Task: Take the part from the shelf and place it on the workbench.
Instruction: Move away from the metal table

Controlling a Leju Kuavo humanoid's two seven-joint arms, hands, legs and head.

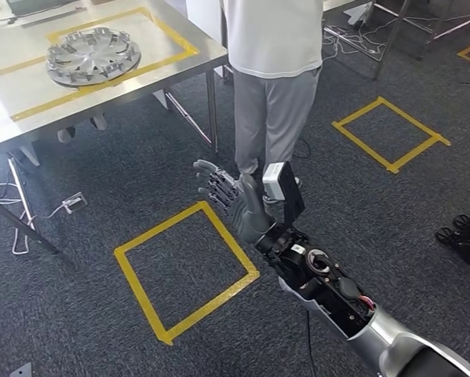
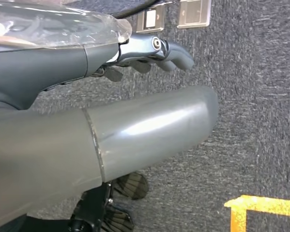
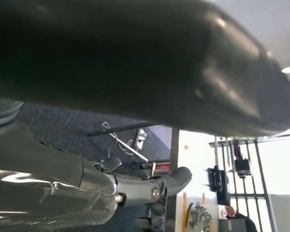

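Steel-topped workbench, marked with yellow tape rectangles, stands at the far left of the head view. Silver spoked wheel-cover part lies flat on it inside one taped rectangle, presumably the drop zone, so the placing step looks done, or this is another of the same part. No shelf identifiable for certain; the right wrist view has a blurred dark rack in the distance.

Person in white top and grey trousers stands just beyond the table corner, close ahead of the robot's raised arm, likely supervising.

Yellow tape square on the dark grey carpet lies below the arm, near the table; probably a standing mark for the robot. A second one sits well off to the right.

Right hand is held out over the floor, fingers spread and extended, grasping nothing. It is well apart from the part.

Left hand hangs over the carpet, fingers loosely extended with nothing in them; looks released and idle.
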